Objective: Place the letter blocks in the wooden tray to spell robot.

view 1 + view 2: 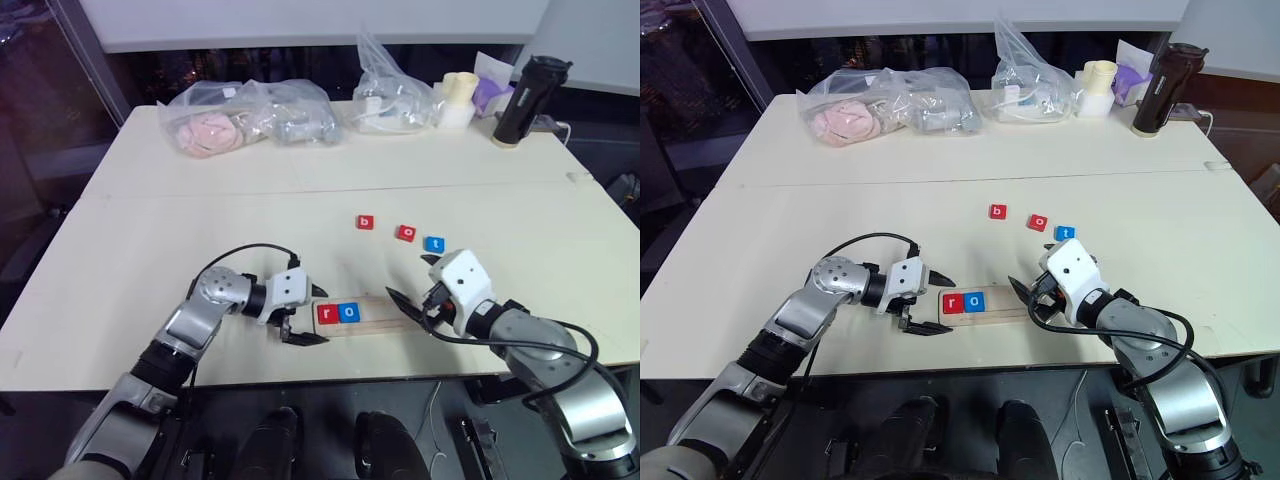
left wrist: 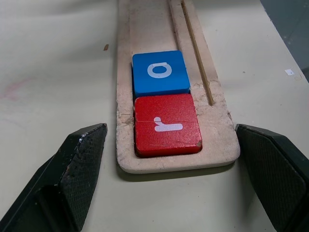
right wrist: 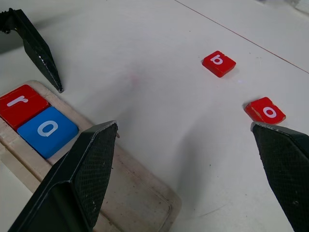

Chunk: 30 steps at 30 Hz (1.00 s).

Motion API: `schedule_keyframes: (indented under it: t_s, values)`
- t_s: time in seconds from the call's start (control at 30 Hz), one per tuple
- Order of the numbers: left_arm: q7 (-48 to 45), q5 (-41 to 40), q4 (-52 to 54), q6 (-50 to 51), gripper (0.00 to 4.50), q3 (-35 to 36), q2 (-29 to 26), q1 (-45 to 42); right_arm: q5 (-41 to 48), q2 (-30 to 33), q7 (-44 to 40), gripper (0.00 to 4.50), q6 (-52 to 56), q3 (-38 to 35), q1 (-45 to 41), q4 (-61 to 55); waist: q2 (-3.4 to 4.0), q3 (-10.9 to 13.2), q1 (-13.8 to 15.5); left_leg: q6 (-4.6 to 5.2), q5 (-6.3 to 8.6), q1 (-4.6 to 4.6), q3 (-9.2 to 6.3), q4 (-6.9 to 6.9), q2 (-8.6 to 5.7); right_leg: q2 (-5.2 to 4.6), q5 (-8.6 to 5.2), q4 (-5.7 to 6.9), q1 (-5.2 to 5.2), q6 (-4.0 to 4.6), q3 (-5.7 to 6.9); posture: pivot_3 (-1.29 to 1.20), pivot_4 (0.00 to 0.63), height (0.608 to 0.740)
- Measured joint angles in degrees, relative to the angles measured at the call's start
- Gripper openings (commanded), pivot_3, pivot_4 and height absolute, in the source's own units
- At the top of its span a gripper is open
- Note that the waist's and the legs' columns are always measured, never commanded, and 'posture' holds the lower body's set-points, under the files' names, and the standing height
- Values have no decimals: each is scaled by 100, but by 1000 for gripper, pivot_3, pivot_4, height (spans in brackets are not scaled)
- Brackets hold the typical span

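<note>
We see the red r block (image 2: 167, 124) and blue o block (image 2: 160, 72) touching in the wooden tray (image 1: 385, 318). Our left hand (image 1: 297, 319) spreads open around the tray's end; our right hand (image 1: 418, 297) is open over the other end. The red b (image 1: 365, 222), red o (image 1: 406, 233) and blue t (image 1: 434, 243) lie on the table (image 1: 150, 220).

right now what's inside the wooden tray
Two blocks lie in the wooden tray: the red r block at its end, the blue o block touching it. The rest of the groove is bare. What is under the blocks is covered.

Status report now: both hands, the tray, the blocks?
Left hand open at tray end, right hand open, both empty. Wooden tray holds red r, blue o. Red b, red o, blue t loose on table. Nothing blocking.
</note>
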State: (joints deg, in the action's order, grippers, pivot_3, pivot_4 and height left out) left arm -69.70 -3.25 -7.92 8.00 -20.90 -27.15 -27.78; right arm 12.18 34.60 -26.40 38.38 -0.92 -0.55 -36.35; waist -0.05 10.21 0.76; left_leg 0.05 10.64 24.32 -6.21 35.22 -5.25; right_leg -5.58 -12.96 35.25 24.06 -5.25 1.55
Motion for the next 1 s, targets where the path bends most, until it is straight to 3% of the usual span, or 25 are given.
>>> schedule_keyframes:
  t_s: [0.73,0.87,1.0]
  values:
    - [154,-667,1121,548,4472,846,-1223,1097,47,30,-268,4500,3,-3,-362,143,2,2,-25,-1,1,8,0,-7,7,2,-1,7,22,5,-10,0,150,738]
    - [137,-952,1458,679,4472,1232,-1521,1230,127,8,-332,4500,53,11,-657,254,2,4,-6,-3,1,9,0,-6,7,0,-2,7,22,5,-10,0,150,738]
    - [167,-1717,2181,1182,4472,1941,-1700,1228,-29,-415,57,4500,588,310,-1714,848,-3,10,-50,-12,7,11,1,-5,8,0,1,7,27,9,-10,0,150,738]
